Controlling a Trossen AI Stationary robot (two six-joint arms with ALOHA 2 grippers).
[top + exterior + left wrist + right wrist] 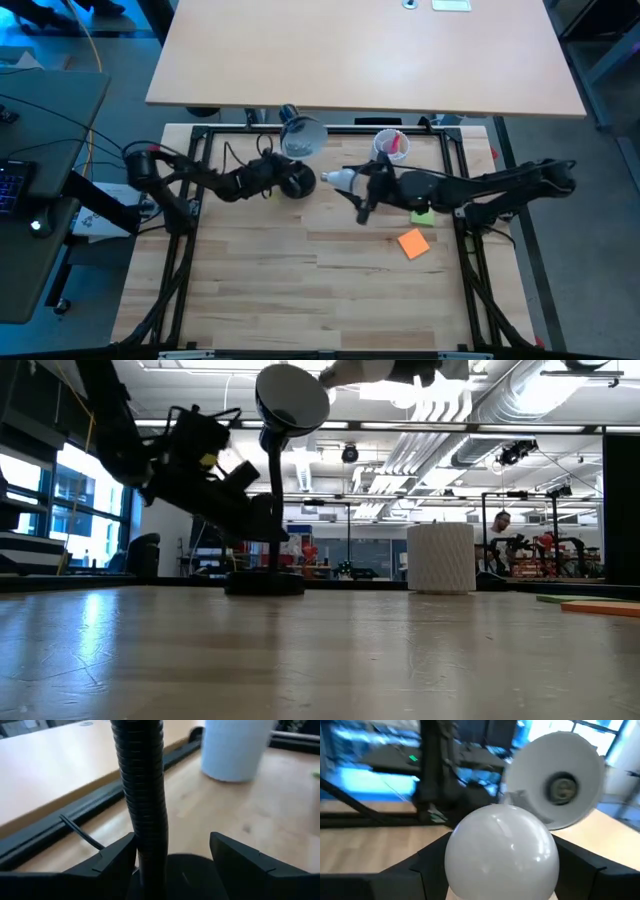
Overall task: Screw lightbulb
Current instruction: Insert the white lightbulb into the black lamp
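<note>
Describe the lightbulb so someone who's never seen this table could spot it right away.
Start at the black desk lamp near the far edge of the wooden table, its round shade tilted up. Just right of its base, the right gripper holds the lightbulb. It is a small white globe, far smaller than the ribbed white cup standing behind it.

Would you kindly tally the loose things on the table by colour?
White: 2, bulb and cup
Black: 1, lamp
Orange: 1, pad
Green: 1, note
Total: 5
</note>
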